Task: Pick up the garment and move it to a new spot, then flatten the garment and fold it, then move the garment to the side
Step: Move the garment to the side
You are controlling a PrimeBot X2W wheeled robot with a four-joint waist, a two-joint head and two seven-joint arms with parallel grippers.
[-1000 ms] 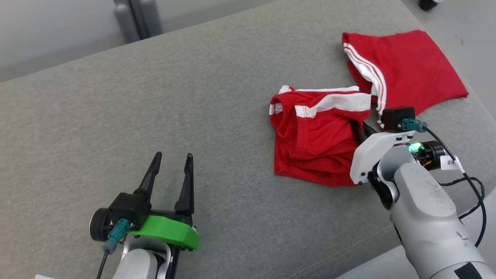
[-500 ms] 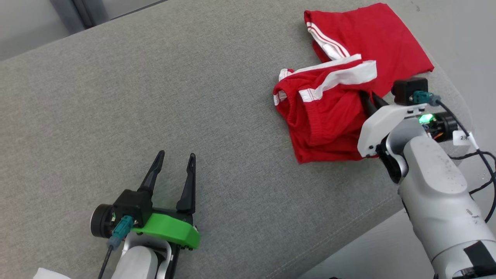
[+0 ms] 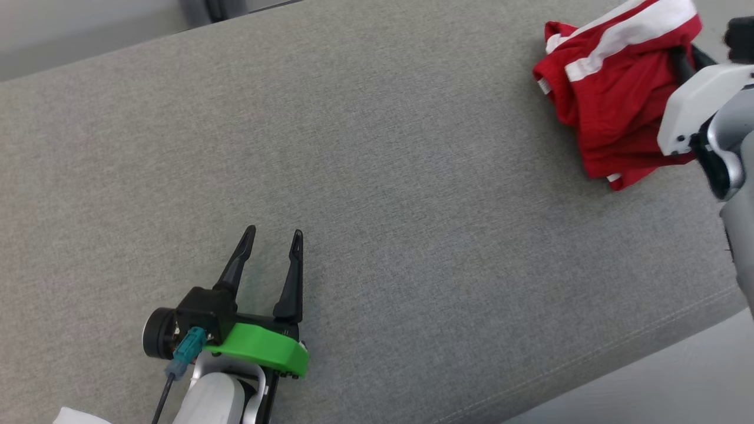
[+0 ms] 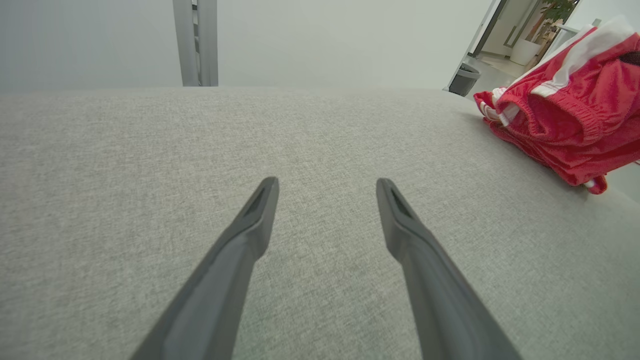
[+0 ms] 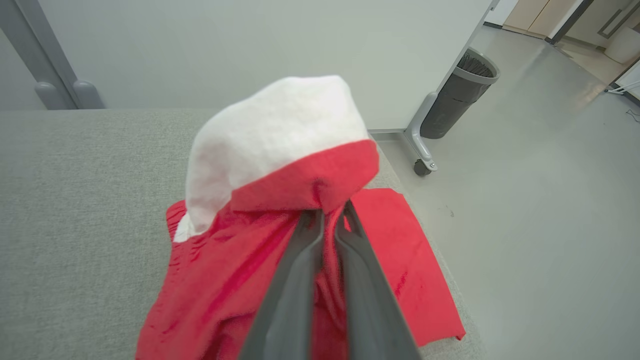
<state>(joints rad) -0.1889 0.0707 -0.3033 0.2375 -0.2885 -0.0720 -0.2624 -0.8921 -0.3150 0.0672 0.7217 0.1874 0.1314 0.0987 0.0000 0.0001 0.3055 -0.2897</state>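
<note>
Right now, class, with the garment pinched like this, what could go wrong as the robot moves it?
1. The right jaws are shut on a small bunched fold of the garment, so it may slip free.
2. It trails beside the grey surface's edge, above the floor; a drop could send it off.
3. The left jaws stand open, far away, so it may land crumpled.
</note>
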